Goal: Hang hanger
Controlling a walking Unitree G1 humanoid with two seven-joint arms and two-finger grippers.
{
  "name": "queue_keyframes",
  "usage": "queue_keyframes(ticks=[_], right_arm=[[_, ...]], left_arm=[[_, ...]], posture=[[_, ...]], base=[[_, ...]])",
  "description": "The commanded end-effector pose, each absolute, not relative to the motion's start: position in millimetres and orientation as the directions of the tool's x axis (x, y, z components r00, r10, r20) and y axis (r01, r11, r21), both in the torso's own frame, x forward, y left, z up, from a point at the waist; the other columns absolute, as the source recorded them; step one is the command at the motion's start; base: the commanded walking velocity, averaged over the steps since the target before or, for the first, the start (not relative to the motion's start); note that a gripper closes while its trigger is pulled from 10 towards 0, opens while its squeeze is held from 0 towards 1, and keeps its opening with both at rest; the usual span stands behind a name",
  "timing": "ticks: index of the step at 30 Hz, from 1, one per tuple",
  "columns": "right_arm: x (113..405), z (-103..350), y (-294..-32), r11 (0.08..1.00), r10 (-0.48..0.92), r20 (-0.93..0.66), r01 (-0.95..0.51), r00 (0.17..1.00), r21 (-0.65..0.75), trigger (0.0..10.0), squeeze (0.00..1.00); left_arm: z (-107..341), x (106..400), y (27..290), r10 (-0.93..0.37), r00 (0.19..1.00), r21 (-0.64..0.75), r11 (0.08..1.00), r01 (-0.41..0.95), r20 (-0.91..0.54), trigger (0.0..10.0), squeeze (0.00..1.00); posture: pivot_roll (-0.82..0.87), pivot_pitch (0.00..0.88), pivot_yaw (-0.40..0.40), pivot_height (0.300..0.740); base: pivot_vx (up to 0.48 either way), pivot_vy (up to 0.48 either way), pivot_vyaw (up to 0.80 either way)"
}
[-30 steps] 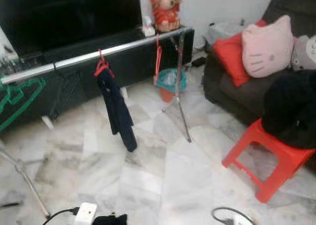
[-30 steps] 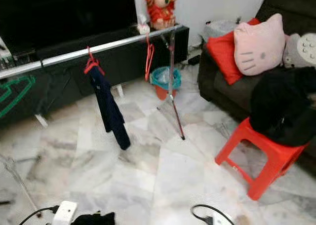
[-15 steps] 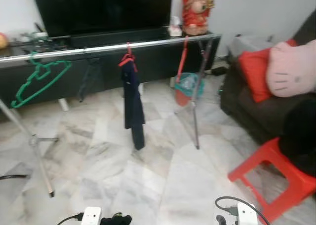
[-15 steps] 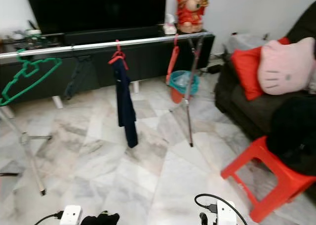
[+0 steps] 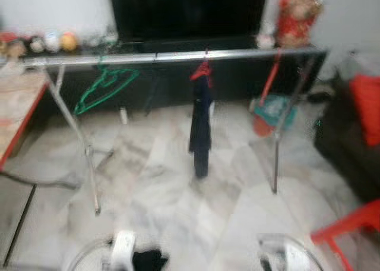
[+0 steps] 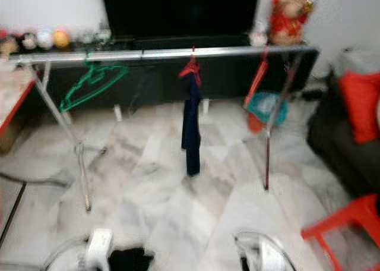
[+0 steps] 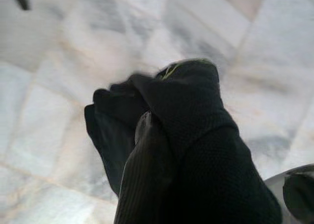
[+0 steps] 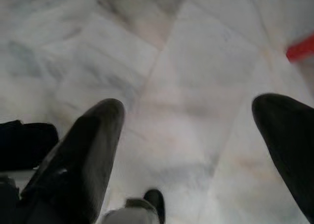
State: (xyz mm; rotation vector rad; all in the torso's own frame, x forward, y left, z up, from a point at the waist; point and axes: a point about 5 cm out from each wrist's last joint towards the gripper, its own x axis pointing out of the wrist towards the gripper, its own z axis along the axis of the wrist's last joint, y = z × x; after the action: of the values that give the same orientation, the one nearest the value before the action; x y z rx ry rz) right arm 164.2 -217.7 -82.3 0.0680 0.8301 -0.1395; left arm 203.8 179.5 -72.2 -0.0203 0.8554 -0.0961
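A silver clothes rail (image 5: 166, 57) stands across the room in front of me. On it hang an empty green hanger (image 5: 104, 88), a red hanger (image 5: 202, 73) carrying a dark blue garment (image 5: 200, 125), and a second red hanger (image 5: 270, 84) near its right end. My left gripper (image 7: 142, 130) hangs low over the floor, shut on a black cloth (image 7: 181, 101) that covers its fingers. My right gripper (image 8: 186, 121) is open above bare marble tiles, with nothing between its fingers. The eye views are blurred.
A black TV cabinet (image 5: 148, 81) with a TV (image 5: 187, 12) stands behind the rail. A teal bin (image 5: 270, 107) sits by the rail's right leg (image 5: 282, 140). A dark sofa (image 5: 350, 140) and a red stool (image 5: 350, 226) are on the right, a low table (image 5: 18, 104) on the left.
The camera has swung to the left: the rail now faces me squarely, and the sofa and stool have slid to the right edge. The hangers stay where they were on the rail.
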Motion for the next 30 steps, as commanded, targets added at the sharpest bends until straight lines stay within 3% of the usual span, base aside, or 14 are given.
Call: queue_keyframes(ticks=[1,7,16,22,26,30], right_arm=[[162,-82,-223,0.984,-0.12,-0.734,0.177,0.669,0.0,10.0,0.0],[173,-79,-212,0.986,-0.078,-0.709,0.16,0.701,0.049,10.0,0.0],[205,-59,-205,0.995,0.011,-0.599,0.052,0.801,0.088,10.0,0.0],[224,-45,-197,0.983,0.115,-0.506,-0.025,0.855,0.18,10.0,0.0],[237,-31,-186,0.95,0.282,-0.413,-0.191,0.866,0.248,10.0,0.0],[241,-19,-177,0.877,0.463,-0.335,-0.368,0.821,0.309,10.0,0.0]], left_arm=[[-71,207,175,-0.106,0.661,-0.071,0.994,0.08,-0.743,10.0,0.0],[-52,234,177,-0.148,0.74,-0.07,0.988,0.136,-0.656,10.0,0.0],[8,297,171,-0.322,0.861,-0.138,0.947,0.291,-0.395,10.0,0.0],[40,323,158,-0.444,0.839,-0.152,0.896,0.417,-0.316,10.0,0.0],[56,335,151,-0.473,0.828,-0.14,0.881,0.452,-0.302,10.0,0.0],[70,345,147,-0.469,0.83,-0.166,0.883,0.439,-0.301,10.0,0.0]], posture=[[-0.03,0.0,-0.014,0.74],[-0.02,0.0,0.0,0.74],[-0.02,0.0,0.034,0.74],[-0.02,0.0,0.046,0.74],[-0.02,0.0,0.053,0.74],[-0.02,0.0,0.054,0.74]], base=[[0.0,0.0,0.8],[0.0,0.0,0.15],[0.0,0.0,0.0],[0.0,0.0,0.0],[0.0,0.0,0.0],[0.0,0.0,0.0]])
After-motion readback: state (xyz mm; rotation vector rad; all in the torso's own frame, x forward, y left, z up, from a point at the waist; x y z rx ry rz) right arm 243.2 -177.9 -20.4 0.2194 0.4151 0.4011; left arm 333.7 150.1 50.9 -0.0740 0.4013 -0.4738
